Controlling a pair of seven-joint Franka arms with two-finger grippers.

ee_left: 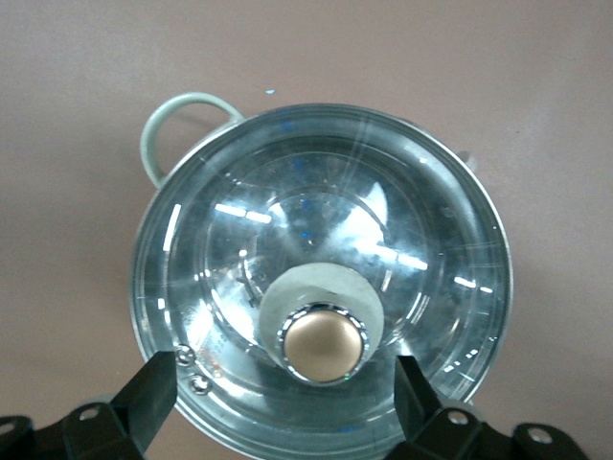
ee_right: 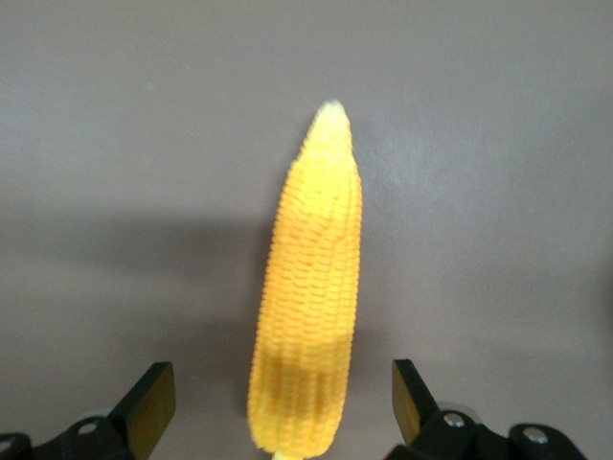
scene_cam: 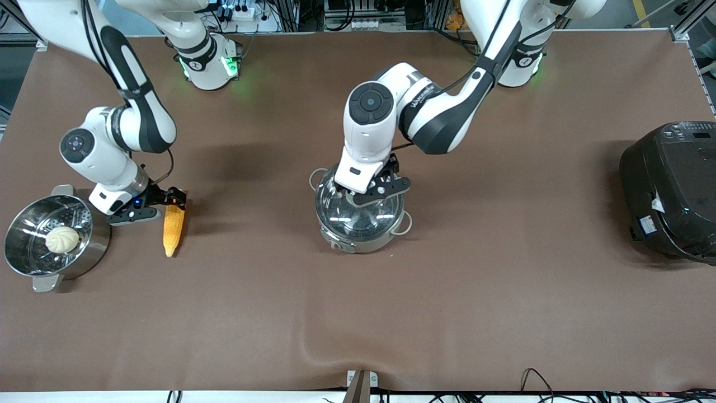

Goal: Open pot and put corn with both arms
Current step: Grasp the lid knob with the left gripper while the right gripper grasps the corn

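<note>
Front view: the steel pot (scene_cam: 361, 215) is seen mid-bench w/ its glass lid (scene_cam: 358, 215) on; the lid's knob is hidden there by the left gripper (scene_cam: 373, 195), which hangs over it. Left wrist view shows the copper-coloured knob (ee_left: 324, 343) between the two fingertips (ee_left: 148, 393), jaws spread wide, neither touching it. Only one wire loop handle (ee_left: 177, 129) is seen in that view; the lid's lower rim is cut off by the frame. Pot contents can't be made out through the glare.

The corn cob (scene_cam: 173, 229) lies on the bench toward the right arm's end, tapered tip nearer the front camera. The right gripper (scene_cam: 165, 204) is low at the cob's thick end. Right wrist view: jaws wide, one on each side of the corn (ee_right: 311, 307), gaps visible on both sides; the stub end is cut off.

Beside the cob, a perforated steamer pot (scene_cam: 28, 252) holds a white bun (scene_cam: 62, 239). A black electric cooker (scene_cam: 668, 187) is partly cut off at the left arm's end.
</note>
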